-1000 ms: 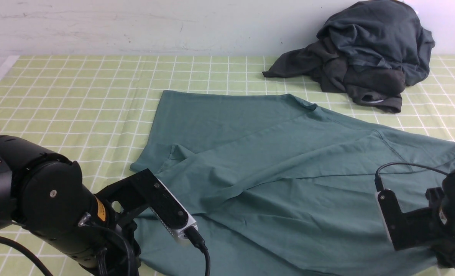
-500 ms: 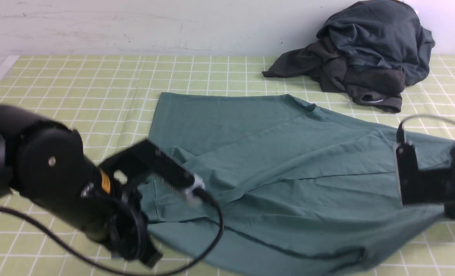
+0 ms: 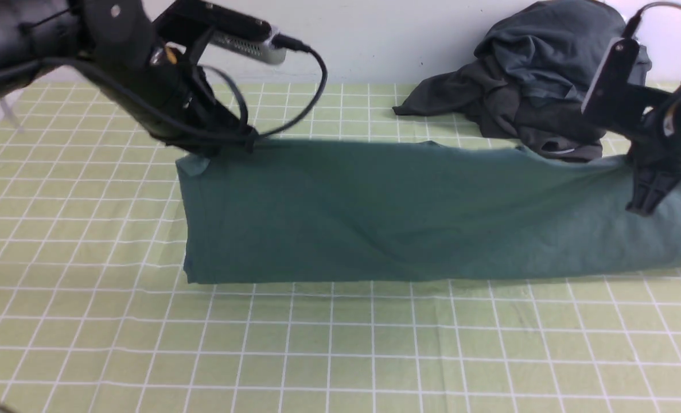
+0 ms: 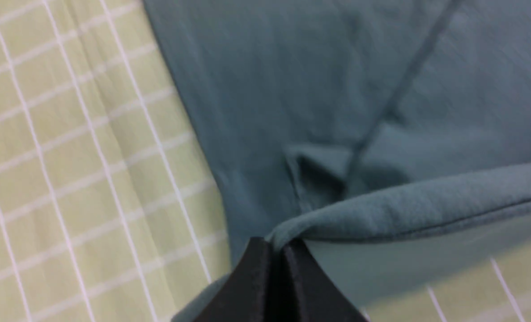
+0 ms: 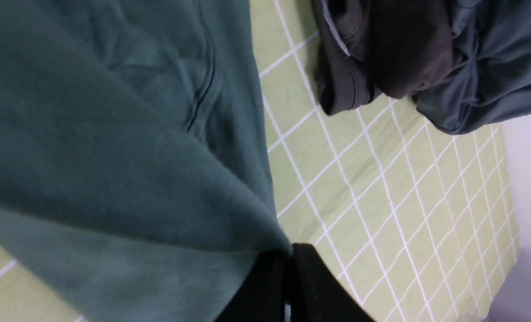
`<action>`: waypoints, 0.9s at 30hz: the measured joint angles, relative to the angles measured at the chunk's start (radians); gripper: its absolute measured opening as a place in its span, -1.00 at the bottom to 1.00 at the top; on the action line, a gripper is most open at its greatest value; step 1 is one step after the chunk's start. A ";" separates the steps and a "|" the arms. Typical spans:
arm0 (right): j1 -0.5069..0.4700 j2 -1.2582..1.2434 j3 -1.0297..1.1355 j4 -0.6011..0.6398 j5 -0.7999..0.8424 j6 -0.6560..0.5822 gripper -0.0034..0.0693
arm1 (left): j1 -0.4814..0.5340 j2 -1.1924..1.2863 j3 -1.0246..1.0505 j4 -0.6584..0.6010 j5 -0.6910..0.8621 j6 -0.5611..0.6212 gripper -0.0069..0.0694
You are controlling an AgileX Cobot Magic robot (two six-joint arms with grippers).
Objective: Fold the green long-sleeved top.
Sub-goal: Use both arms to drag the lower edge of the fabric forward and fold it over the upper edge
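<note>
The green long-sleeved top (image 3: 403, 218) lies across the middle of the checked cloth as a wide band, its near part doubled over toward the far side. My left gripper (image 3: 217, 150) is shut on the top's left edge and holds it raised. In the left wrist view the left gripper (image 4: 276, 243) pinches a rolled hem of the top (image 4: 337, 89). My right gripper (image 3: 641, 206) is shut on the top's right end. In the right wrist view the right gripper (image 5: 287, 252) pinches a fold of the top (image 5: 91, 134). The neck and chest logo are hidden.
A dark charcoal-grey heap of garments (image 3: 547, 86) lies at the back right against the wall, just behind my right gripper; it also shows in the right wrist view (image 5: 426, 53). The yellow-green checked cloth (image 3: 317, 355) covers the table.
Both arms have risen from the near edge and swung to the far side, carrying the top's near edge up and over. The top has gone from spread flat to doubled over.
</note>
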 joint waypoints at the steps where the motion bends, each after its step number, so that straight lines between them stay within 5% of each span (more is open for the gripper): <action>1: -0.003 0.028 -0.024 0.000 -0.001 0.013 -0.91 | 0.007 0.047 -0.051 0.000 0.000 0.000 -0.82; 16: -0.054 0.375 -0.313 0.024 -0.008 0.217 -0.91 | 0.045 0.575 -0.565 0.094 -0.055 -0.073 -0.79; 20: -0.057 0.419 -0.355 0.063 -0.007 0.265 -0.79 | 0.068 0.645 -0.603 0.107 -0.136 -0.132 -0.55; 27: -0.058 0.433 -0.460 0.061 0.077 0.450 -0.34 | 0.104 0.660 -0.622 0.178 -0.179 -0.238 0.20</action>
